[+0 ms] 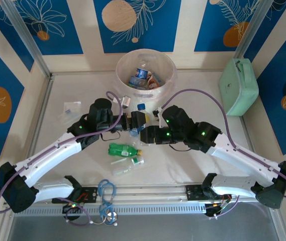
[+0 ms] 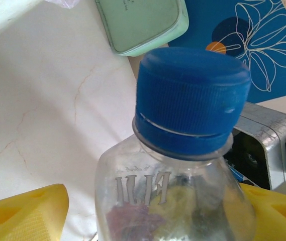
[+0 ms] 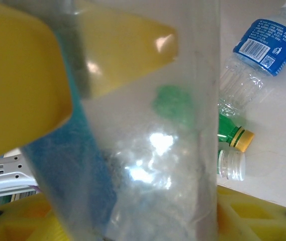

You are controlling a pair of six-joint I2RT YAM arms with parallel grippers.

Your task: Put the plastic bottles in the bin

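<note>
A clear plastic bottle with a blue cap is held upright above mid-table, where both arms meet. My right gripper is shut on its body, which fills the space between the yellow fingers. My left gripper is open around the same bottle, and a gap shows beside its left finger. The bin at the back holds a few bottles. A green bottle with a yellow cap and a clear bottle lie in front of the grippers. They also show in the right wrist view, green and clear.
A mint-green case stands at the back right against the wall. A blue-labelled clear bottle lies near the green one. A crumpled clear plastic bag lies at the left. Coiled cable hangs at the near edge between the bases.
</note>
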